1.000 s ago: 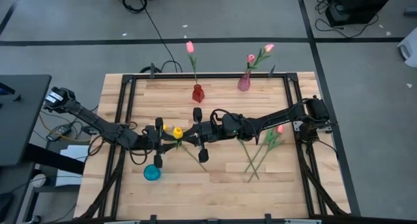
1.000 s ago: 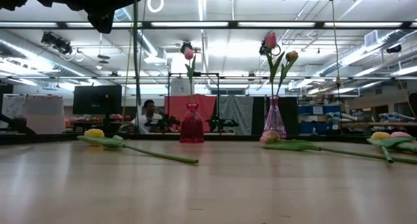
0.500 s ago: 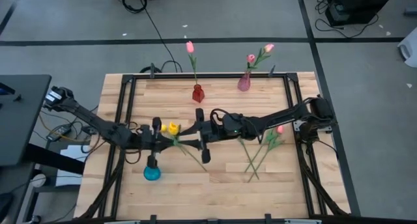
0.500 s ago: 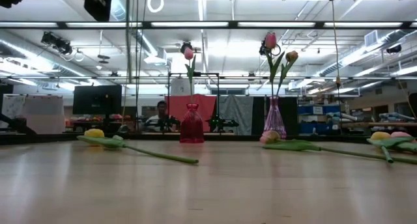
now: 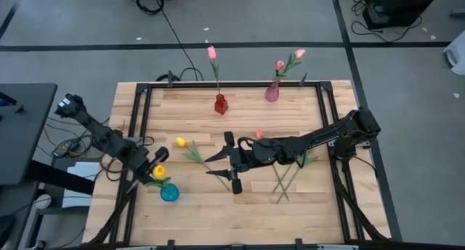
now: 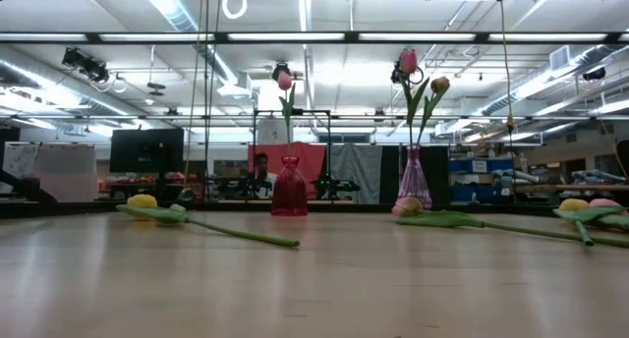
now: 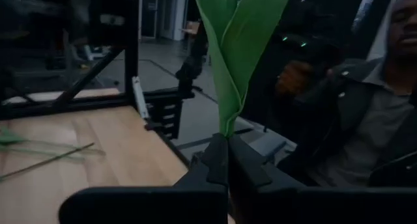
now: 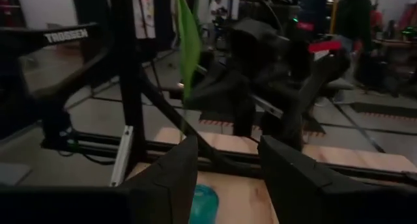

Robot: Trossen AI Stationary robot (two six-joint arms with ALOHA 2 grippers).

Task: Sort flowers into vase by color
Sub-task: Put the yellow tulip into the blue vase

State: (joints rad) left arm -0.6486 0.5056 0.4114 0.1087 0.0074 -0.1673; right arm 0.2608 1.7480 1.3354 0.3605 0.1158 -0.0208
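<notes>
My left gripper (image 5: 150,170) is shut on a yellow flower (image 5: 159,172), whose head stands just over the teal vase (image 5: 168,193) near the table's front left. Its green leaf (image 7: 228,48) rises past my fingers. A second yellow flower (image 5: 180,142) lies flat on the table, its stem running toward my right gripper (image 5: 231,161), which hangs open with nothing between its fingers. Pink flowers (image 5: 259,134) lie on the table at the right. The red vase (image 5: 220,105) holds one pink flower; the pink vase (image 5: 272,91) holds two. My left gripper pinches the yellow flower between its two fingers at the foot of its green leaf (image 7: 225,129), on the stem. The leaf stands up beyond the fingertips. The flower is lifted clear of the table, its head above the teal vase.
A black frame (image 5: 138,97) borders the table on the left, right and far sides. Loose green stems (image 5: 283,179) lie right of centre. Beyond the table, a person in a dark jacket (image 7: 365,120) sits close to my left arm.
My left gripper has shut on the yellow flower and carried it toward the table's near left, over the teal vase. My right gripper has opened, let go of that flower and drawn slightly toward the near edge. The other yellow flower has stayed on the table.
</notes>
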